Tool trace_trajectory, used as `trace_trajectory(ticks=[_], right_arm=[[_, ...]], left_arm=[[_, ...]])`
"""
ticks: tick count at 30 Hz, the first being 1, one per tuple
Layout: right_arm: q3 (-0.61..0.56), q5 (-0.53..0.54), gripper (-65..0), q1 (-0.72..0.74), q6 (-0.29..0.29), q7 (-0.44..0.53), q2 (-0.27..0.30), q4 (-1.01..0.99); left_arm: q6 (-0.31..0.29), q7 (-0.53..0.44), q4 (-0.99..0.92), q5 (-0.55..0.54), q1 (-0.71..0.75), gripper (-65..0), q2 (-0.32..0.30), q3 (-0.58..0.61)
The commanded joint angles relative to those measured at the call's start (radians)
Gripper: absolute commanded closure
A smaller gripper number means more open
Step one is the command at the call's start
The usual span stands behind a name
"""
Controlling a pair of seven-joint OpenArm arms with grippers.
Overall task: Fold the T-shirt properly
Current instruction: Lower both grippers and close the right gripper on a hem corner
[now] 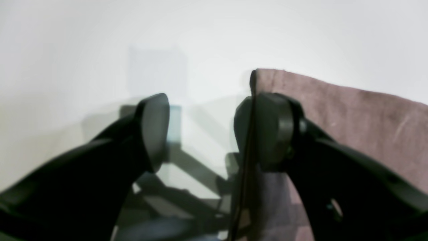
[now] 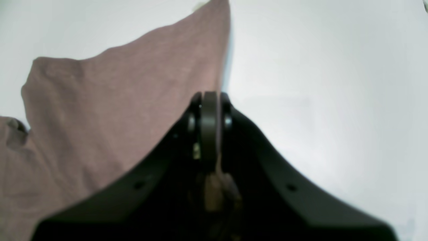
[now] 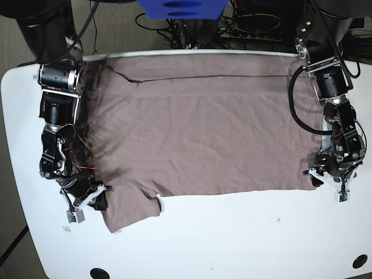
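Note:
The mauve T-shirt (image 3: 197, 128) lies spread flat across the white table (image 3: 232, 244), with one sleeve (image 3: 131, 212) sticking out toward the front left. My right gripper (image 3: 100, 200) sits at that sleeve's outer edge. In the right wrist view the right gripper (image 2: 210, 113) is shut, with a thin strip of the T-shirt (image 2: 100, 110) pinched between its jaws. My left gripper (image 3: 313, 177) is at the shirt's front right corner. The left wrist view shows the left gripper (image 1: 200, 134) open, and the edge of the T-shirt (image 1: 351, 113) lies against its right finger (image 1: 271, 130).
Both arms reach down along the table's left and right sides. Cables and a blue object (image 3: 174, 9) lie behind the back edge. Two dark holes (image 3: 99, 272) (image 3: 360, 261) sit near the table's front corners.

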Motion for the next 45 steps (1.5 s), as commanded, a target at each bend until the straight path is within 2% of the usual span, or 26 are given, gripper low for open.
trace_trajectory(ticks=[1,16,28,45], right_arm=[[-0.006,-0.014,-2.7,0.011,0.005,-0.036,0.007,0.0],[-0.004,-0.005,-1.1,0.019,0.002,-0.02,0.009,0.006],[-0.001,-0.002,-0.7,0.017,0.0,-0.015,0.009,0.013],[-0.001,-0.007,-0.6,0.006,0.005,-0.016,0.01,0.011]], left_arm=[[-0.003,-0.013,0.011,-0.013,-0.022,-38.7,-0.009,0.001],[-0.016,0.025,0.025,-0.171,0.008,-38.2,-0.003,0.014],[-0.027,0.031,0.025,-0.238,0.017,-38.3,0.003,0.039],[-0.068,0.023,0.002,-0.211,0.014,-38.3,0.012,0.023]])
